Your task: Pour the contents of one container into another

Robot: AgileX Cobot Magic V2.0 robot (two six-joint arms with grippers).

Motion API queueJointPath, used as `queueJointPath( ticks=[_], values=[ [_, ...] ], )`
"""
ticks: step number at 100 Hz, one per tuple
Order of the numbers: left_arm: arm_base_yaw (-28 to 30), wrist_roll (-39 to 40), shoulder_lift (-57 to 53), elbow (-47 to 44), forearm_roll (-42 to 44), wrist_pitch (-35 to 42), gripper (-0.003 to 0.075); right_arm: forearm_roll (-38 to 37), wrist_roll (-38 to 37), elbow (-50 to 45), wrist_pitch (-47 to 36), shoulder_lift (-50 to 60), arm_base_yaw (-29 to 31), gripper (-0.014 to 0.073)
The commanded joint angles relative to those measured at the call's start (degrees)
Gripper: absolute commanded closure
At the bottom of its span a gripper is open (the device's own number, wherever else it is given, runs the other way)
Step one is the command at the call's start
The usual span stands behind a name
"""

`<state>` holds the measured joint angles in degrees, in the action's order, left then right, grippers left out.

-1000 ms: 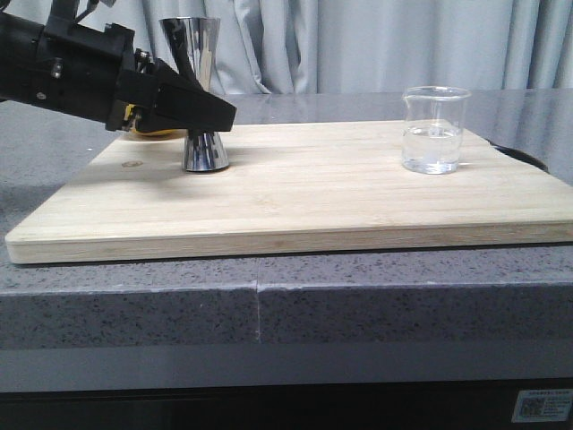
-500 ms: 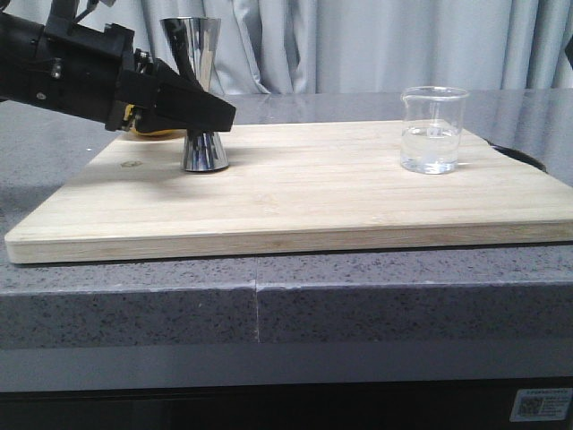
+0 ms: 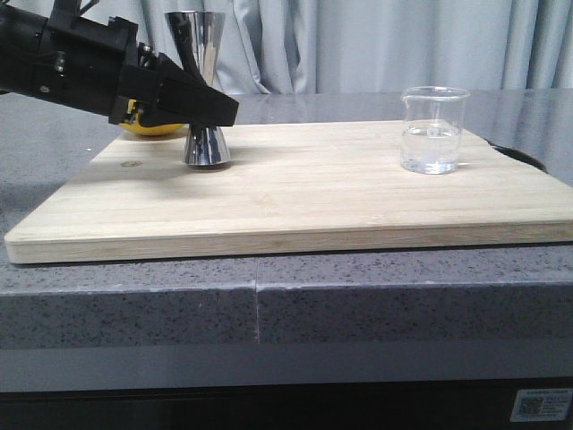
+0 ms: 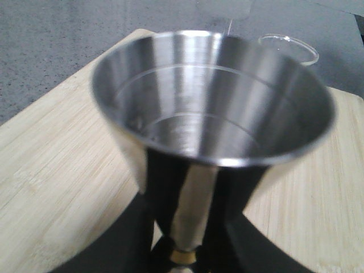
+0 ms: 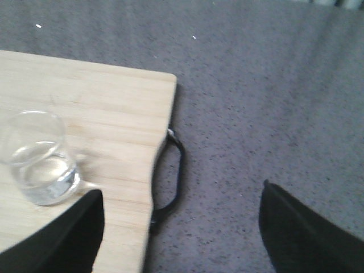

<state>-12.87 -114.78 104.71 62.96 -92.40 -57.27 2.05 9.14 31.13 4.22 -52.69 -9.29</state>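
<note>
1. At the far left of the front view, the left gripper point(image 3: 204, 109) reaches in from the left edge, its black jaws closed around the waist of the steel jigger point(image 3: 201, 85).
2. Just behind the left gripper, a yellow lemon point(image 3: 150, 126) shows partly at the back left corner of the bamboo cutting board point(image 3: 304, 193).
3. The steel jigger is held upright over the left rear part of the board, its narrower end just off the wood. In the left wrist view its open upper cup point(image 4: 211, 96) fills most of the picture, the thin gold band point(image 4: 183, 256) sits at the waist between the two dark jaws, and whether there is liquid inside cannot be told.
4. The board lies flat on the grey speckled stone surface point(image 3: 269, 305) and spans nearly its whole width.
5. The glass beaker point(image 3: 434, 130) stands upright on the right rear part of the board, well apart from the jigger, holding clear liquid in roughly its lower half.
6. The right gripper point(image 5: 182, 227) appears only in the right wrist view, its jaws spread wide apart and holding nothing, above the board's right edge and black handle point(image 5: 170, 176); the beaker point(image 5: 38, 158) lies to one side of it, untouched.
</note>
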Motion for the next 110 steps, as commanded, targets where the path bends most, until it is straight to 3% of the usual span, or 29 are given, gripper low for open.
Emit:
queueJointPath(
  ticks=[1,20,38,71,95,110],
  values=[
    [-0.5,0.2,-2.3,1.6,-3.4,-3.6,0.0607,0.6,0.3,-3.4,-11.9,2.4,-2.9,0.0081],
    [-0.5,0.2,-2.3,1.6,-3.3,-4.9,0.0607,2.8,-0.7,-10.3,-24.6,1.7,-9.4,0.0081],
    [-0.5,0.2,-2.3,1.6,-3.1,-6.5,0.0607,2.8,-0.8,-10.7,-27.2,-1.9,-10.5,0.0081],
    [-0.5,0.2,-3.3,1.6,-1.8,-7.9,0.0608,2.5,-3.2,-10.7,-39.2,-11.2,-13.7,0.0081],
    [-0.5,0.2,-3.4,1.6,-1.8,-9.7,0.0681,2.5,-3.2,-10.7,-46.3,-17.9,-16.6,0.0081],
    [-0.5,0.2,-3.4,1.6,-1.8,-10.1,0.0686,2.5,-3.2,-10.7,-49.8,-20.7,-16.6,0.0081]
  ],
)
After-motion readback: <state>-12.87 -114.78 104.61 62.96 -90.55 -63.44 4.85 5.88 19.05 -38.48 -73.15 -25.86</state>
